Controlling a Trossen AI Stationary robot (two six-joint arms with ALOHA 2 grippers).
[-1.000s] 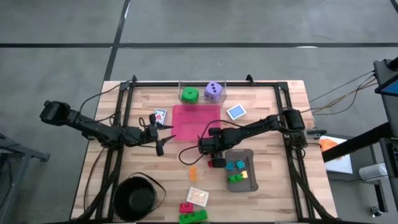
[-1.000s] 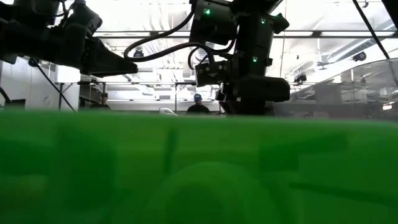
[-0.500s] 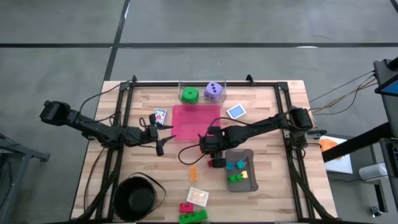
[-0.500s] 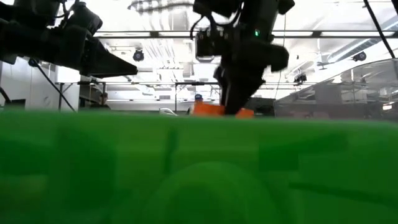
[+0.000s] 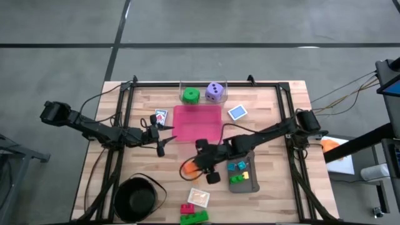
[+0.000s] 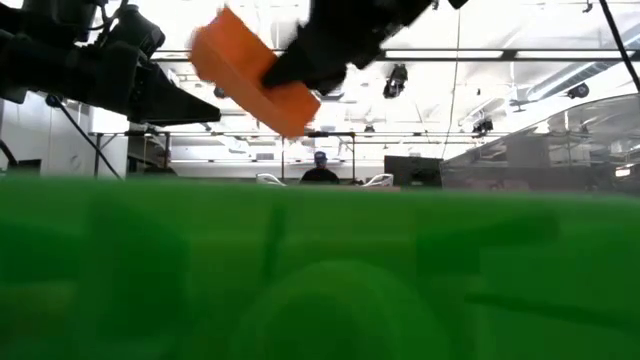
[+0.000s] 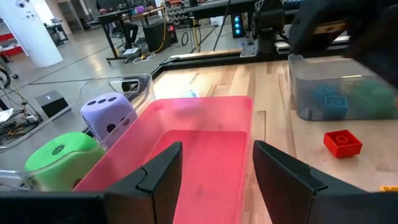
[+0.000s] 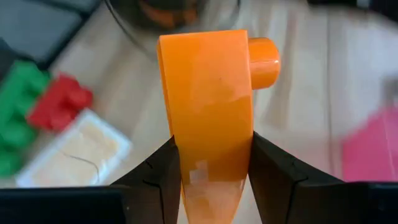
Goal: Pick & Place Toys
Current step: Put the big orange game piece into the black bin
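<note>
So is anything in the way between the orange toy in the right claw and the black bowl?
Nothing visible: the right claw holds the orange plastic toy above bare wood, with the round black bowl beyond.

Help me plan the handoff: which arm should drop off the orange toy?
Right. Its gripper is shut on the orange toy, lifted above the table near the grey tray. The left gripper waits open at the pink tray.

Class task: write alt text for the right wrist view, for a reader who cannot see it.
The right gripper clamps an orange toy between its two dark fingers, above a wooden table. Blurred below lie a red brick, a green brick and a pale card.
</note>
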